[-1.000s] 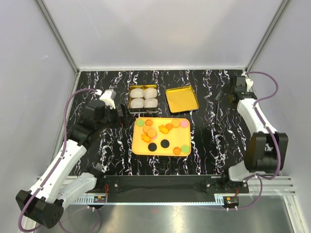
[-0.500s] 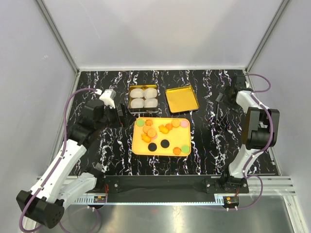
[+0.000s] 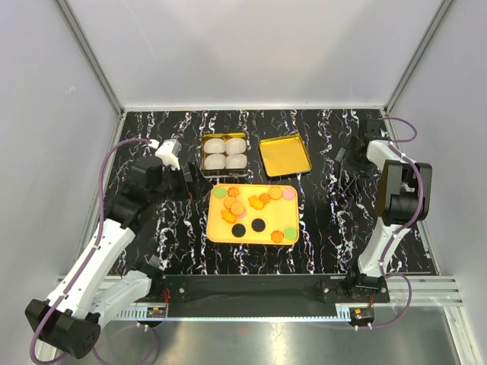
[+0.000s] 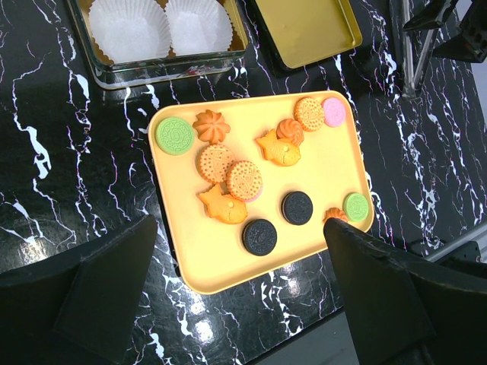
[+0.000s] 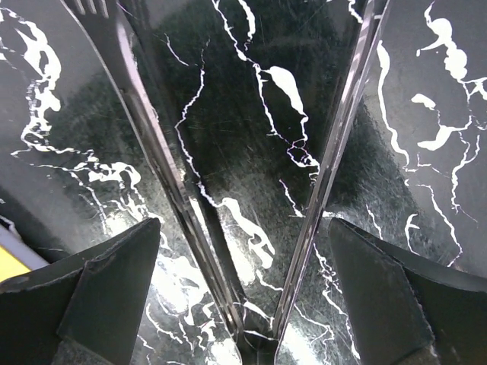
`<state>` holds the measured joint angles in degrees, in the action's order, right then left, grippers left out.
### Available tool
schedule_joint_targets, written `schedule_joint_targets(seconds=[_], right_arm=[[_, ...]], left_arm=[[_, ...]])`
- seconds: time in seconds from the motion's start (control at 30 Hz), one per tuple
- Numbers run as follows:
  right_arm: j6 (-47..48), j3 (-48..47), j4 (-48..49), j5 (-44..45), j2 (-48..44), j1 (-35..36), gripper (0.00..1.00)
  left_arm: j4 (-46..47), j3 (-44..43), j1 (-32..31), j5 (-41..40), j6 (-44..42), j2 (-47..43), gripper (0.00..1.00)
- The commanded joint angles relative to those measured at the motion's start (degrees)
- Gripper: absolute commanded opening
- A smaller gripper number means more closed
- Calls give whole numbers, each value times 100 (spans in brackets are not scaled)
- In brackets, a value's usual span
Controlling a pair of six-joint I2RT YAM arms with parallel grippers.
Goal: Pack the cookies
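Several cookies [image 3: 251,209] in orange, black, pink and green lie on a yellow tray [image 3: 211,230]. The left wrist view shows them closely: two black cookies [image 4: 259,236], two green ones [image 4: 174,135] and a pink one [image 4: 333,112]. My left gripper [image 3: 190,181] is open and empty, and hovers at the tray's left side [image 4: 240,226]. My right gripper [image 3: 351,148] is open at the table's right rear. Its fingers straddle metal tongs [image 5: 335,152] that lie flat on the table, without touching them [image 5: 243,224].
An open tin [image 3: 224,152] with white cup liners [image 4: 129,29] stands behind the tray. Its gold lid [image 3: 284,154] lies to the right of the tin. The tongs [image 3: 344,181] lie right of the lid. White walls enclose the black marble table.
My right arm has folded back and turned, bringing its gripper down over the tongs. My left arm has barely moved. The cookies have not moved.
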<state>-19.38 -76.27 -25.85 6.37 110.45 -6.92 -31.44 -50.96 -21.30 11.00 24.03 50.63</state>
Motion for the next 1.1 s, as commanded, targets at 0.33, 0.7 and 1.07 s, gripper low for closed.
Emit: schedule_joint_targets(seconds=[0.33, 0.7, 1.07], right_arm=[[259, -433, -149, 66, 406, 33, 98], [356, -424, -237, 216, 600, 226, 87], [268, -397, -193, 215, 302, 252, 55]], left_arm=[[305, 42, 47, 165, 40, -1, 99], [340, 60, 117, 253, 58, 87, 99], [358, 69, 161, 271, 58, 140, 99]])
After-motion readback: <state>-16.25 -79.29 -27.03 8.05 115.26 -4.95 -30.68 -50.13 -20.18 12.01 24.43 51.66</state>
